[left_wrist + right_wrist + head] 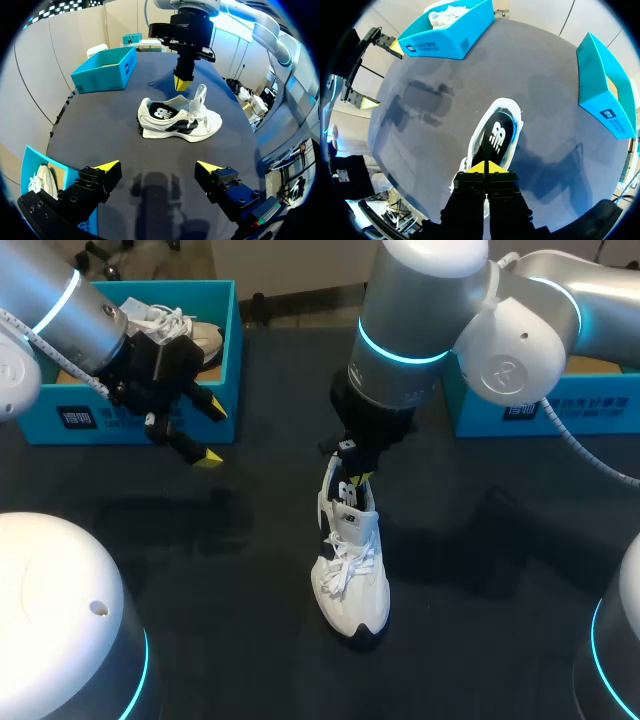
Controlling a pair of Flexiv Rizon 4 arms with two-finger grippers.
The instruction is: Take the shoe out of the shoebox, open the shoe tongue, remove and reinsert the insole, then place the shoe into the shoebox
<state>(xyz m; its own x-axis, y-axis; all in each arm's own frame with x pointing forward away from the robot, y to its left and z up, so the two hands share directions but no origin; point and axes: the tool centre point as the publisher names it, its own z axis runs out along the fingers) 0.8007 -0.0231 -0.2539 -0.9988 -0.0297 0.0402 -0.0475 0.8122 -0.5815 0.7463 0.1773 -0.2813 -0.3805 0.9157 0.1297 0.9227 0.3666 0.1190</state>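
1. The shoe (352, 560) stands upright on the dark table (500, 620), outside both boxes. In the head view its heel is covered by the right gripper.
2. Right gripper (485, 167) – its fingers are pressed together over the shoe's heel end, and whether they pinch anything cannot be made out.
3. Left gripper (157, 166) – spread wide and holding nothing, it sits beside the left shoebox (232, 340). The arm half hides a second shoe (175, 325) inside that box.
4. The right shoebox (560, 405) is largely hidden behind the right arm.
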